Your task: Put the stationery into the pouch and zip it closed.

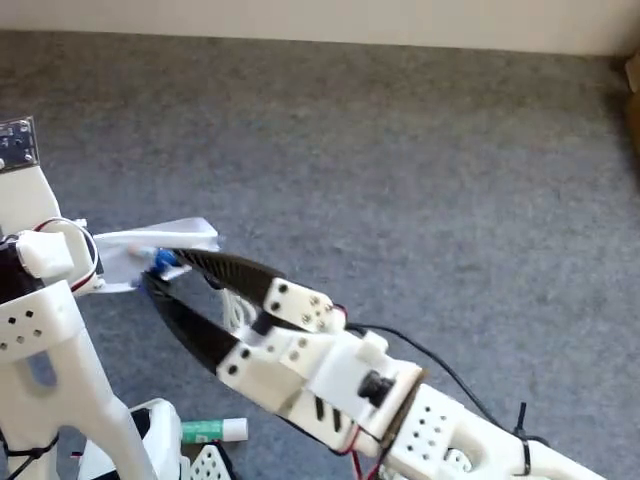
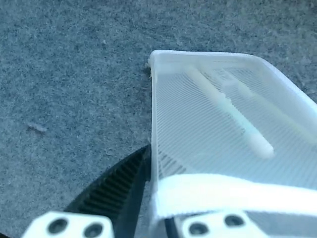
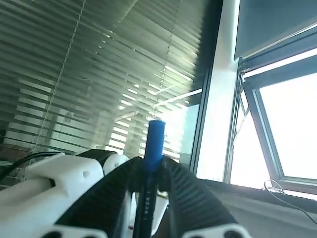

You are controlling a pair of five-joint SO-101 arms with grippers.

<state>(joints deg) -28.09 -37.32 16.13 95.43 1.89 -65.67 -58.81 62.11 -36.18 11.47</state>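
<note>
Right end effector (image 3: 151, 168) clamps a blue-capped pen (image 3: 155, 141); left end effector (image 2: 154, 166) grips the pouch (image 2: 218, 134).

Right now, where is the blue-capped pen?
It is clamped in the right gripper, at the left of the high view, right beside the translucent pouch; blue-capped pen.

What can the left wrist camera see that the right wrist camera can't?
Left wrist view: a see-through white pouch with pale pens inside, and the grey table surface behind it.
Right wrist view: a blue-capped pen sticking up, with window blinds and a bright window behind it.
Both: a pen, and black gripper fingers shut on something. The left gripper pinches the pouch's edge, and the right gripper pinches the blue-capped pen.
</note>
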